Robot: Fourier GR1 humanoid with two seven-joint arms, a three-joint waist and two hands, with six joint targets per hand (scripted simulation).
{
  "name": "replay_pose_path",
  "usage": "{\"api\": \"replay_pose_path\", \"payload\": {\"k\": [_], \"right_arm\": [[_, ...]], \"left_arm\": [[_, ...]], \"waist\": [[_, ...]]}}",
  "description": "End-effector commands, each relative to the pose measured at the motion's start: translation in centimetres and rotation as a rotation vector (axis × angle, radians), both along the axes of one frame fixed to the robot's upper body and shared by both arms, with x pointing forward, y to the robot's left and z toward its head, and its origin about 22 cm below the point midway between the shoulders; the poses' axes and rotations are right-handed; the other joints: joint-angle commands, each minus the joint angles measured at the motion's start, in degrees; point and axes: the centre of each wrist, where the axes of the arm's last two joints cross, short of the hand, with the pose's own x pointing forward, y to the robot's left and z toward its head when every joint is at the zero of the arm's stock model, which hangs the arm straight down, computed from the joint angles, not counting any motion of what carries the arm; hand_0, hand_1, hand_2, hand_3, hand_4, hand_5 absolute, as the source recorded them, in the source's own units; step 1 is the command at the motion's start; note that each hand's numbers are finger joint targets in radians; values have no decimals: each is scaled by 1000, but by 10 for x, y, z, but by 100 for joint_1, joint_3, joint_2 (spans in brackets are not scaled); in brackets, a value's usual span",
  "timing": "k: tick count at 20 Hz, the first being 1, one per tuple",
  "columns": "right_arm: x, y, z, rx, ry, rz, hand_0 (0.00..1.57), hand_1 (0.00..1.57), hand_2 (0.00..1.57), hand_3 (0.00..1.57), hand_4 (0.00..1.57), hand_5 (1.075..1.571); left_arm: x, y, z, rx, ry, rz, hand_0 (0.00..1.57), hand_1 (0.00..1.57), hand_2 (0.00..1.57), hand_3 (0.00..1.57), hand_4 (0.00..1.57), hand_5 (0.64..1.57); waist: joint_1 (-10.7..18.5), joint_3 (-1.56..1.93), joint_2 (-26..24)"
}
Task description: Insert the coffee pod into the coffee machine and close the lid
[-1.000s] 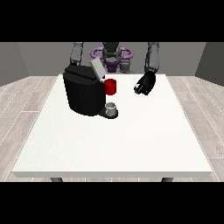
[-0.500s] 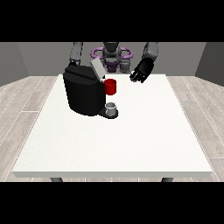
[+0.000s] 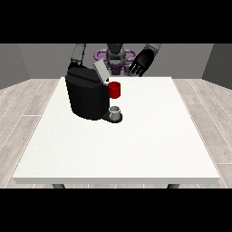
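One grey thing (image 3: 116, 111) (perhaps pod) apart from hand (image 3: 138, 65).

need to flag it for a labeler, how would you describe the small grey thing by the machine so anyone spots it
Find the black coffee machine at the table's back left. At its base on the side toward the view's right stands a small grey thing, straight below a red thing at the machine. It is the only pale, low item there.

The white table (image 3: 136, 145) carries the black coffee machine (image 3: 88, 95).
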Motion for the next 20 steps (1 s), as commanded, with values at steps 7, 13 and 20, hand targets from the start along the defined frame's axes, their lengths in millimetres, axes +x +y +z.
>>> {"api": "replay_pose_path", "payload": {"k": [7, 13, 20], "right_arm": [[3, 12, 22, -11, -82, 65, 0, 0, 0, 0, 0, 1571], [21, 16, 69, -8, -183, 110, 0, 0, 0, 0, 0, 1571], [19, 24, 71, 15, -185, 54, 0, 0, 0, 0, 186, 1571]], "left_arm": [[18, 14, 75, -85, -36, 106, 1268, 1268, 1295, 1269, 488, 1571], [21, 28, 101, -49, -135, 167, 1225, 1225, 1279, 1251, 482, 1571], [21, 44, 117, -71, -128, 121, 1258, 1258, 1299, 1245, 494, 1571]], "waist": [[-645, -2, 129], [-1040, -2, 698], [-975, -2, 817]]}}
